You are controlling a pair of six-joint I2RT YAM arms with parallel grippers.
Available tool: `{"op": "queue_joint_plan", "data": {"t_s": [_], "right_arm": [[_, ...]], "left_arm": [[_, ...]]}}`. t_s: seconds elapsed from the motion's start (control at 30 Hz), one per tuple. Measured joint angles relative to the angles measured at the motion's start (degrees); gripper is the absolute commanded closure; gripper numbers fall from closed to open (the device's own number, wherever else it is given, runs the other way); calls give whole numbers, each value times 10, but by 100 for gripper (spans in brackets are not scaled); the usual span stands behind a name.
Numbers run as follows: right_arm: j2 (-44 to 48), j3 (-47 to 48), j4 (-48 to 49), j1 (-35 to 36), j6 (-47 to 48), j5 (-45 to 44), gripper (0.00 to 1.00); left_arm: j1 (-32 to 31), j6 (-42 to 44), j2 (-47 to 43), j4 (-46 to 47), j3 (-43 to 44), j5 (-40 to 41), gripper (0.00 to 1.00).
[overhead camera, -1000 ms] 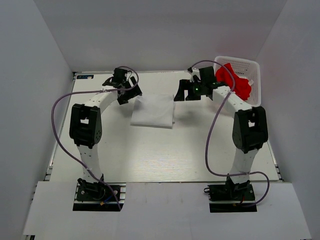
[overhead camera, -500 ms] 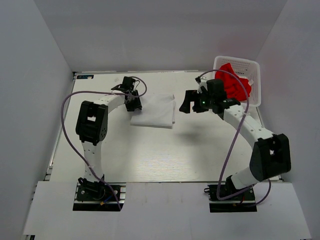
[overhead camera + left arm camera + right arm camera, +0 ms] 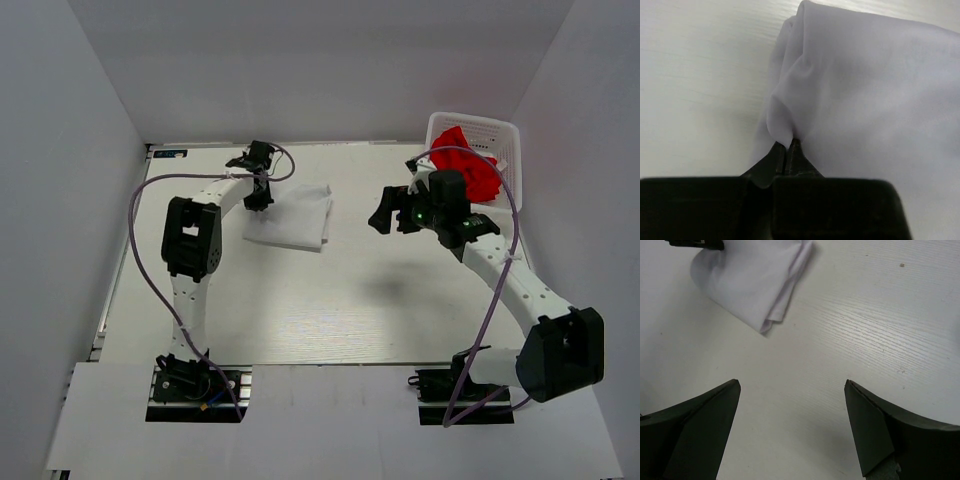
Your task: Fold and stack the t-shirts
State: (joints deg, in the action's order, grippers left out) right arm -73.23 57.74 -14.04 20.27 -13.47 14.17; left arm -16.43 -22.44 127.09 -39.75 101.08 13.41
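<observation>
Left fingers (image 3: 774, 164) pinch white t-shirt (image 3: 865, 100); right fingers (image 3: 700, 425) spread.

The left gripper (image 3: 788, 147) pinches a raised fold of the white t-shirt (image 3: 870, 95) (its jaws are pressed together) on the pale table (image 3: 695, 75).

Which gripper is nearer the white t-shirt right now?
Left. The left gripper is shut on the white t-shirt at its left edge; the right gripper hangs open to its right, not touching.
</observation>
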Motion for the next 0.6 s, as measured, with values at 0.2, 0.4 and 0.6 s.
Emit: {"op": "queue_joint_plan", "data": {"t_s": [0.2,0.4,0.6], "right_arm": [[-16,-4,43,0,-7,9,10],[-56,-1,89,0,-18,35,10],[-114,44,96,0,-26,50,10]], "left_arm": [[48,67,16,-29,58,126,100],[115,131,23,-18,90,191,100],[172,169,57,-5,165,217,100]]}}
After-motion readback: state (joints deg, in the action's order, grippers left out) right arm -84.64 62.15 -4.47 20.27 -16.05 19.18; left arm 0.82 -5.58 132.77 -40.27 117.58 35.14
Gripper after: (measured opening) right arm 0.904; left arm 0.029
